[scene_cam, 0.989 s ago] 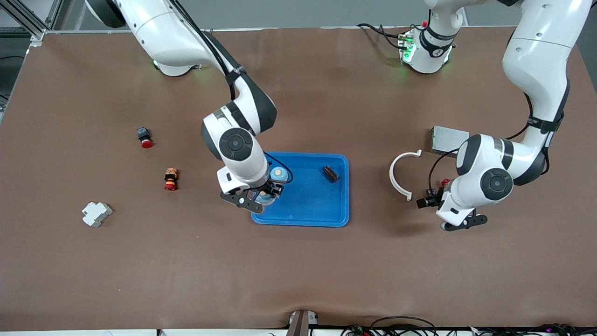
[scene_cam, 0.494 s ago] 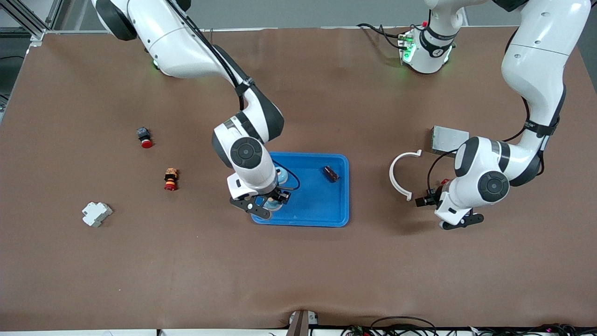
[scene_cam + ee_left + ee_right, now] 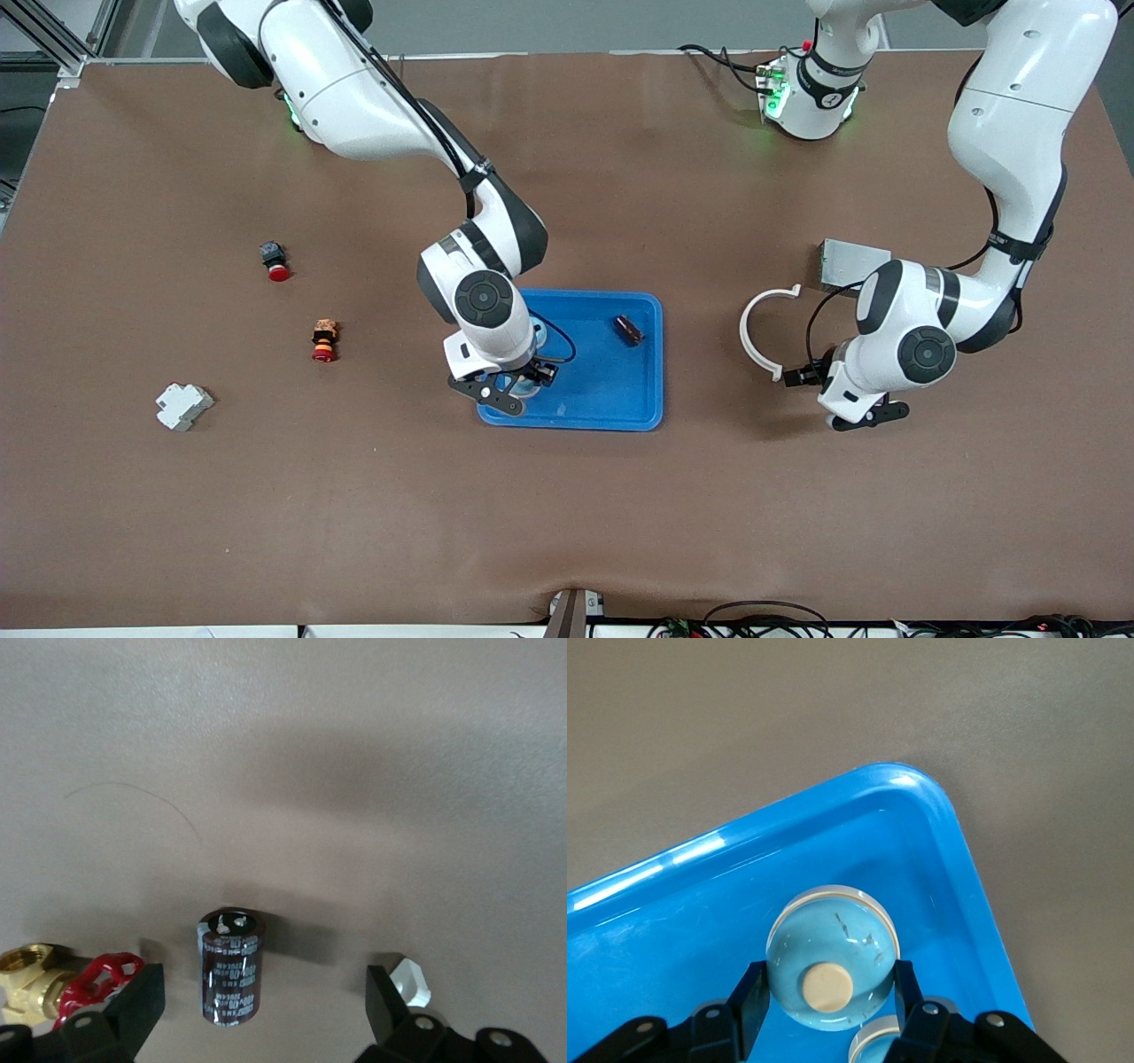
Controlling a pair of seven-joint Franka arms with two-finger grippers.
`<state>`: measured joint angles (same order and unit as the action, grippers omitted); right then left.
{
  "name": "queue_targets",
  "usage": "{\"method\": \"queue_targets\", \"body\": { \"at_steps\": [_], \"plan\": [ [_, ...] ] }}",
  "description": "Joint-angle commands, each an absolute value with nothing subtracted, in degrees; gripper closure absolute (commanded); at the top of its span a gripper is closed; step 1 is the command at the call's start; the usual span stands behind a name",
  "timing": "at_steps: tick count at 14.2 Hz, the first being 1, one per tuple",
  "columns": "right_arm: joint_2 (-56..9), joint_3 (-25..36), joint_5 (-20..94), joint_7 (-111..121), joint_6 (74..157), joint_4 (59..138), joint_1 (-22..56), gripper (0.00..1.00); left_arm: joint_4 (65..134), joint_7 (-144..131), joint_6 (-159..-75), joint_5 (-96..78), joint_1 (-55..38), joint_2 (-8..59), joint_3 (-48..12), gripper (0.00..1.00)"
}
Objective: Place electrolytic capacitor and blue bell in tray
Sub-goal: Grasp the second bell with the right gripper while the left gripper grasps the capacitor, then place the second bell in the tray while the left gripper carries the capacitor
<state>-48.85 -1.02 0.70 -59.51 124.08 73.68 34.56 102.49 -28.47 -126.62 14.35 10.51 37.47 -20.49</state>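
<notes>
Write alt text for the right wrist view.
The right gripper is shut on a pale blue bell with a cream button on top, low over a corner of the bright blue tray; brown table surrounds it.

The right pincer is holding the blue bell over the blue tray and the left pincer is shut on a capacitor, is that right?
Not quite. The left pincer is open, its fingers either side of the capacitor without touching it, as the left wrist view shows. The right pincer does hold the blue bell over the blue tray.

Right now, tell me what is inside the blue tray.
In the tray: a dark capacitor lying near one corner, and a blue bell; another blue bell is clamped in the right gripper over another corner. The arm covers part of the tray floor.
</notes>
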Motion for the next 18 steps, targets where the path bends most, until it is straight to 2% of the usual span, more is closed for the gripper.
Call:
{"method": "queue_targets", "body": {
  "at_steps": [1, 10, 13, 15, 18],
  "plan": [
    [-50.36, -0.44, -0.7, -60.82, 124.1, 71.98, 35.16, 1.0, 103.53, -28.92, -127.53, 13.71, 11.07, 37.35, -21.01, 0.0],
    [-52.2, -0.44, -1.67, -61.0, 126.56, 72.16, 35.24, 1.0, 103.54, -28.92, -127.62, 13.97, 11.34, 37.71, -20.92, 0.02],
    [-52.47, -0.44, -2.11, -61.08, 126.65, 72.16, 35.42, 1.0, 103.54, -28.92, -127.62, 13.97, 11.34, 37.71, -20.92, 0.28],
    [-52.82, -0.44, -2.2, -61.08, 126.65, 72.16, 35.51, 1.0, 103.54, -29.0, -127.62, 13.97, 11.34, 37.71, -20.92, 0.38],
    [-52.82, -0.44, -2.2, -61.17, 127.09, 72.51, 35.59, 1.0, 103.45, -31.29, -127.62, 14.41, 11.34, 37.97, -20.92, 0.6]
  ]
}}
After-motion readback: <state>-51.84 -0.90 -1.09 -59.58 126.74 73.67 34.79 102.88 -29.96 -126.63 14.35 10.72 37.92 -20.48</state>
